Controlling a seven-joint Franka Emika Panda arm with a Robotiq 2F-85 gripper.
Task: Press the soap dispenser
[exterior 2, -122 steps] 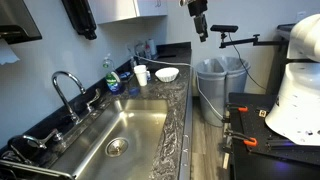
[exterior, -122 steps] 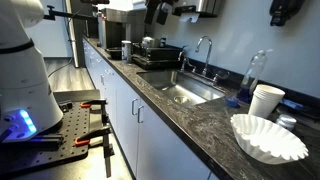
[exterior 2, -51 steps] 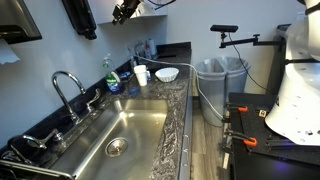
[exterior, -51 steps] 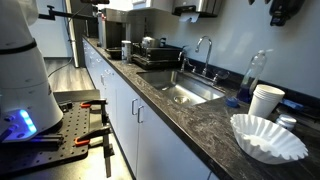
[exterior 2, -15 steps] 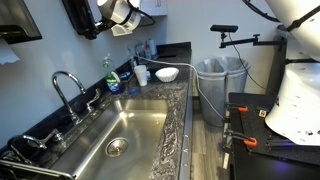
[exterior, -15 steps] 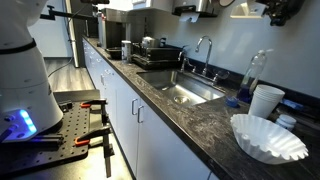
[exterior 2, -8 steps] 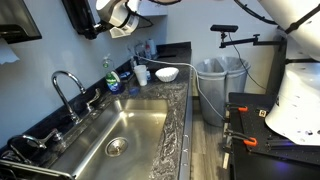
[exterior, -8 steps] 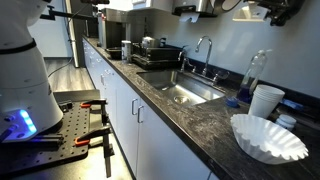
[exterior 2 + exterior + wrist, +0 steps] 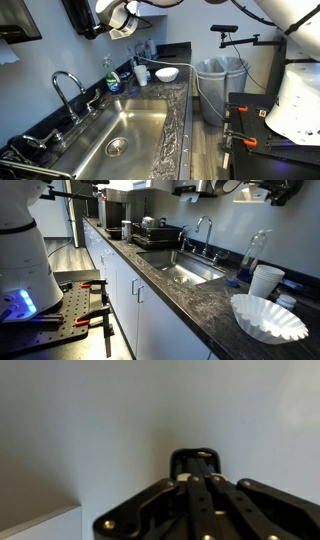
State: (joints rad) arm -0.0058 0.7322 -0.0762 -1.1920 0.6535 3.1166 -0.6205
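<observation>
The soap dispenser (image 9: 288, 189) (image 9: 78, 16) is a dark box fixed high on the white wall, shown in both exterior views. My gripper (image 9: 268, 192) (image 9: 101, 15) hangs right beside it at the same height, fingers together and holding nothing. Whether the fingertips touch the dispenser I cannot tell. In the wrist view the shut gripper (image 9: 197, 459) points at bare white wall, and the dispenser is out of that view.
Below are a steel sink (image 9: 95, 150) with a chrome tap (image 9: 66, 82) (image 9: 203, 225) in a dark stone counter (image 9: 190, 305). A clear bottle of blue liquid (image 9: 252, 255), a white cup (image 9: 266, 281), a bowl of filters (image 9: 268, 317) and grey bins (image 9: 218, 80) stand around.
The gripper has moved over to the dispenser and has closed. Nothing else has moved.
</observation>
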